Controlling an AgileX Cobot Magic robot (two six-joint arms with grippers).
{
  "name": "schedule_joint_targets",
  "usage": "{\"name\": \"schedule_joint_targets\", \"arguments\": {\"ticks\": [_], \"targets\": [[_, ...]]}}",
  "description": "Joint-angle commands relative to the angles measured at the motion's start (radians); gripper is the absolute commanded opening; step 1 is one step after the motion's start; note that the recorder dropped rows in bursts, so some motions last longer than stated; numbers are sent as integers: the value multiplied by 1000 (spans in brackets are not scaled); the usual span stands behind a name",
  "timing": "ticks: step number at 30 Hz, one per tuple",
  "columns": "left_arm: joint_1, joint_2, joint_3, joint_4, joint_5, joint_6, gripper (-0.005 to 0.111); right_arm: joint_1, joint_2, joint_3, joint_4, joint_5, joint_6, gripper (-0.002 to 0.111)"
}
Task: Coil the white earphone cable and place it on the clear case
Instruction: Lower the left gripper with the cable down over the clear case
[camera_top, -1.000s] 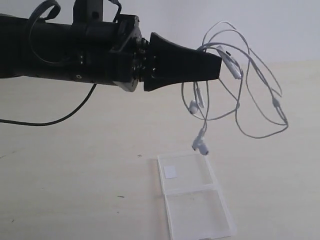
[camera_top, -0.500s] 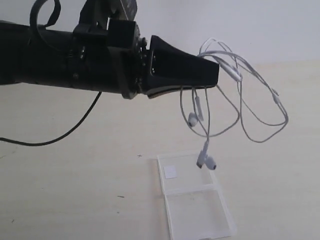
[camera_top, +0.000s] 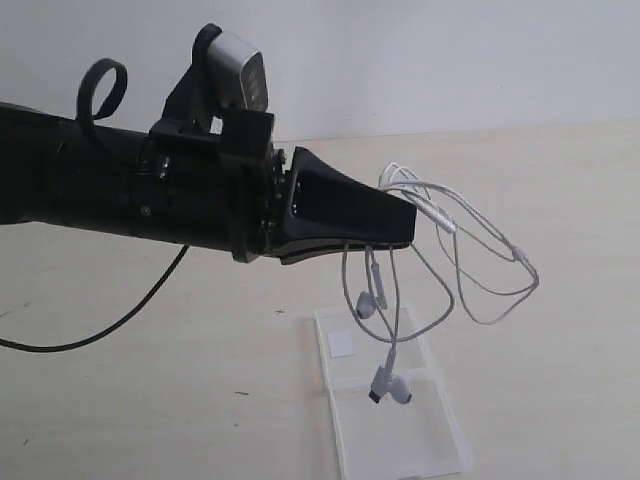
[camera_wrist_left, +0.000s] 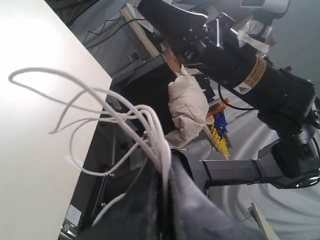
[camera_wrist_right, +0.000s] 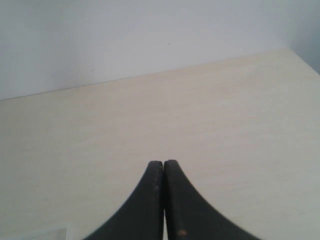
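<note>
Left pincer (camera_top: 408, 228) grips white earphone cable (camera_top: 440, 216) over clear case (camera_top: 400, 440) on pale table (camera_top: 120, 400), white wall (camera_top: 450, 60) behind.

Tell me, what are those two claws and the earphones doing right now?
Left gripper shut on white earphone cable, loops hanging loose. Right gripper shut, empty. Lowest earbud dangles over clear case. Nothing seen blocking.

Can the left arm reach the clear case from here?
Probably yes. The left gripper, jaws shut on the white earphone cable, hangs over the clear case; one earbud dangles just above it and nothing else blocks the drop.
</note>
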Motion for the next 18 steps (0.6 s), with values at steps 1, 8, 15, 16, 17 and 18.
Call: {"name": "schedule_joint_targets", "arguments": {"ticks": [1,8,15,16,17,18], "targets": [[-4,44,7,-16,-2,7,0,-6,-5,6,-5,1,3,0],[-4,104,39,-16,20,63,0,-4,-5,6,-5,-4,3,0],[-4,185,86,-16,24,138,0,-4,-5,6,-5,-4,3,0],[-4,197,89,-16,24,138,0,-4,-5,6,-5,-4,3,0],[-4,206,92,-16,24,138,0,-4,-5,6,-5,-4,3,0],[-4,218,92,-16,24,138,0,-4,-5,6,-5,-4,3,0]]}}
